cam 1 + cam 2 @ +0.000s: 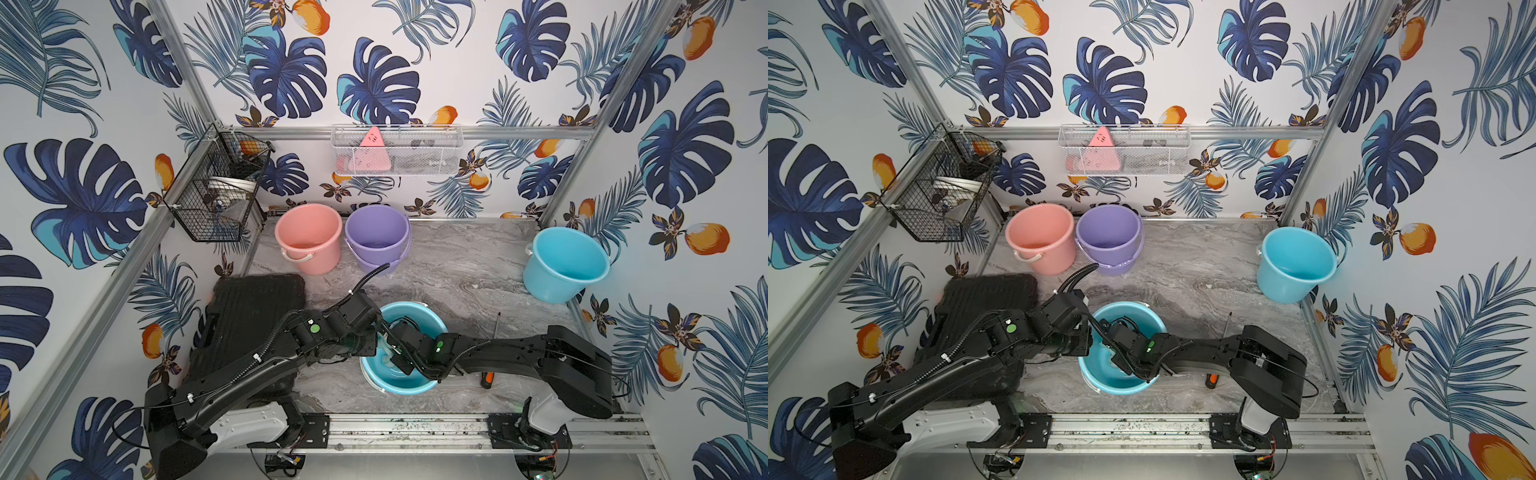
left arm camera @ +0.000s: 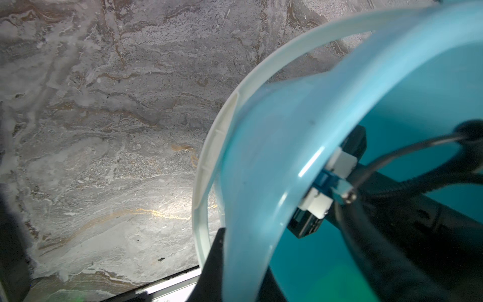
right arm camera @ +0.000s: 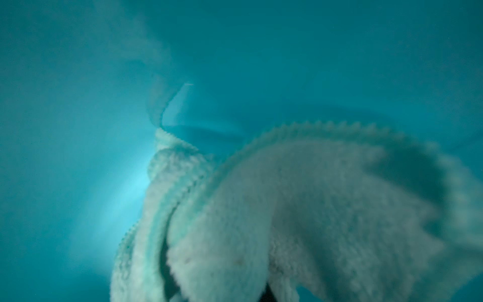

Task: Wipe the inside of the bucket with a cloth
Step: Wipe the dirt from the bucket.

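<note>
Inside, fluffy cloth [image 3: 287, 209]; smooth round bucket [image 3: 78, 104]

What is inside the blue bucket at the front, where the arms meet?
The right arm reaches into the bucket, and a pale fluffy cloth is bunched against the blue inside. The arm and cloth cover part of the bottom, so anything beneath them cannot be seen.
</note>
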